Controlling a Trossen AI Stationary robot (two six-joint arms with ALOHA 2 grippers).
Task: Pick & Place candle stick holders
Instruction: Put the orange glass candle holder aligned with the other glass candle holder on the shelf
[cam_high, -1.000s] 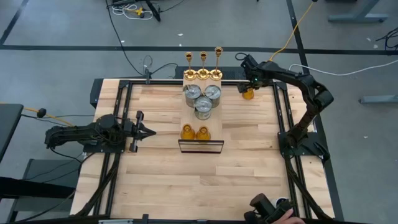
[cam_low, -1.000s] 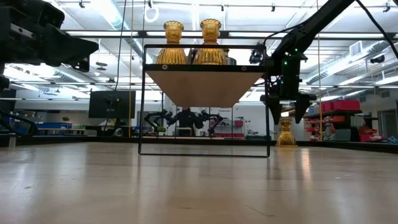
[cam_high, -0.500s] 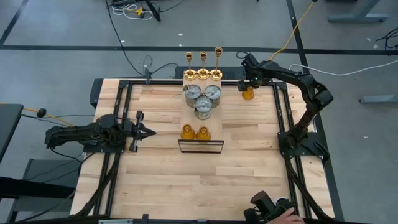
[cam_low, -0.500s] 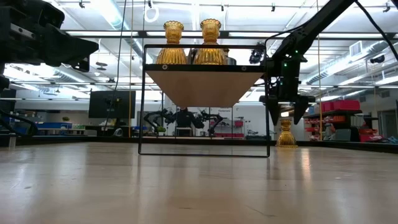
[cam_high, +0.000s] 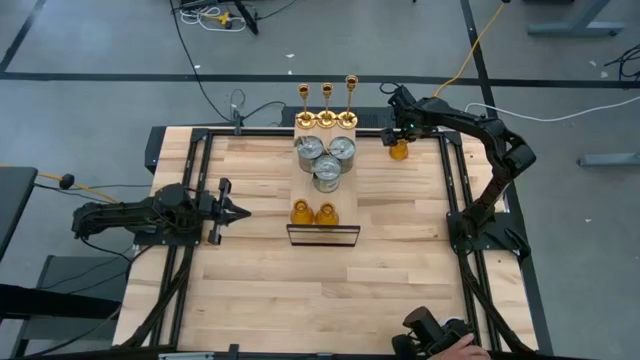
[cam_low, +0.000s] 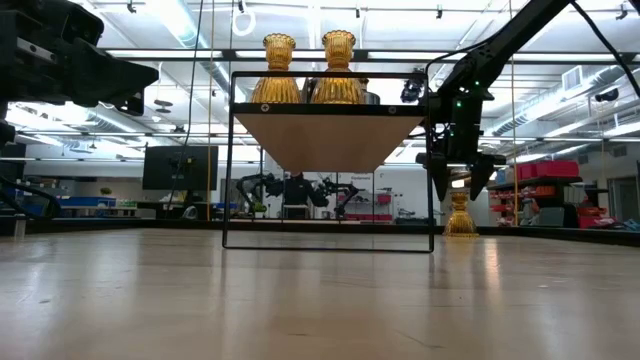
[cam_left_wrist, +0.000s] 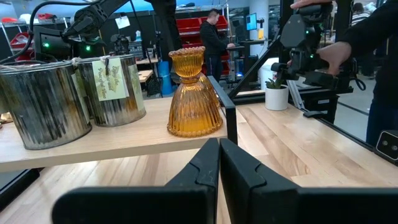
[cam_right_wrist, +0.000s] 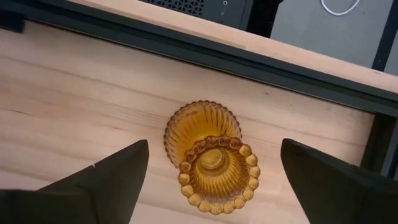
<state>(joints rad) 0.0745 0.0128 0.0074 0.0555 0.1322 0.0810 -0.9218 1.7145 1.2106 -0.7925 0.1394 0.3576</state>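
An amber-orange holder (cam_high: 399, 151) stands upright on its base on the table near the far right corner; it also shows in the low view (cam_low: 460, 214). My right gripper (cam_right_wrist: 212, 149) hangs open over it, fingers pointing down, one on either side of it, touching nothing (cam_low: 459, 180). Two more amber holders (cam_high: 313, 213) stand on the near end of a wooden stand, three silver cans (cam_high: 325, 158) in the middle, three gold candlesticks (cam_high: 327, 96) at the far end. My left gripper (cam_high: 241, 211) waits shut at the table's left, pointing at the stand.
A black wire frame (cam_low: 330, 160) carries the stand's near end. Black rails (cam_high: 452, 180) run along the table's sides. A small potted plant (cam_left_wrist: 275, 93) stands beyond the stand in the left wrist view. A person's hands (cam_high: 440, 335) show past the near edge.
My right gripper has hardly moved above the amber holder on the table and is just starting to close. The holder has kept its place.
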